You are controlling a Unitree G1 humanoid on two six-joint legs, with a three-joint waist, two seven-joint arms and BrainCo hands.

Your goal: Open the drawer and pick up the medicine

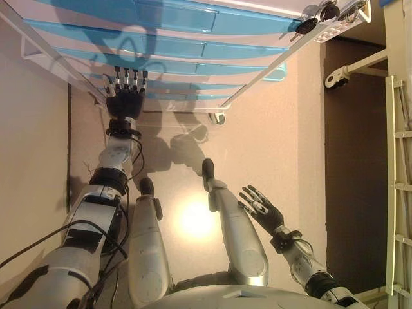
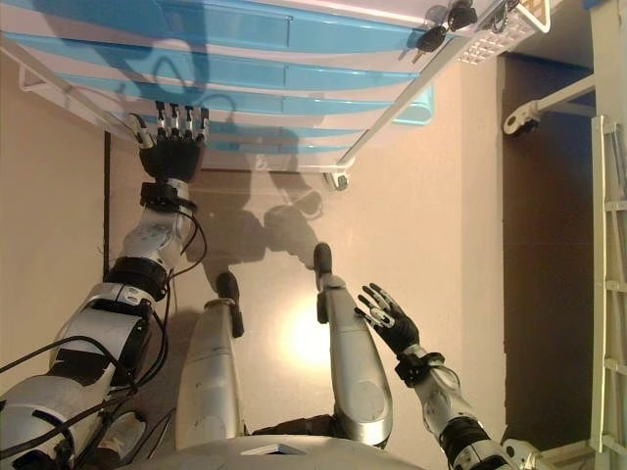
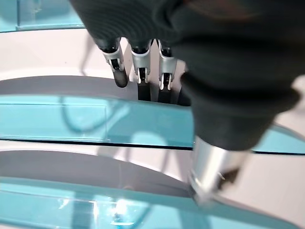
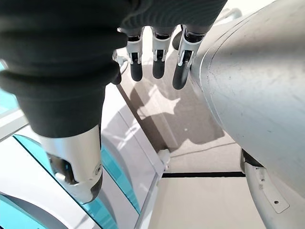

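A white drawer unit [image 1: 257,71] with several pale blue drawer fronts [image 1: 193,48] stands before me, and all the drawers look shut. My left hand [image 1: 125,100] reaches up to one of the lower drawers, its fingers [image 3: 138,62] straight. The fingertips rest at the lower edge of a blue front [image 3: 95,121], and some tips dip behind that edge. My right hand [image 1: 264,209] hangs open and empty low by my right side, away from the unit; it also shows in the right wrist view [image 4: 155,57]. No medicine is in view.
The unit stands on castors [image 1: 217,118] on a beige floor. Dark keys [image 1: 315,19] hang at its upper right corner. A white rack [image 1: 399,193] and another castor [image 1: 335,78] stand over a dark strip at the right.
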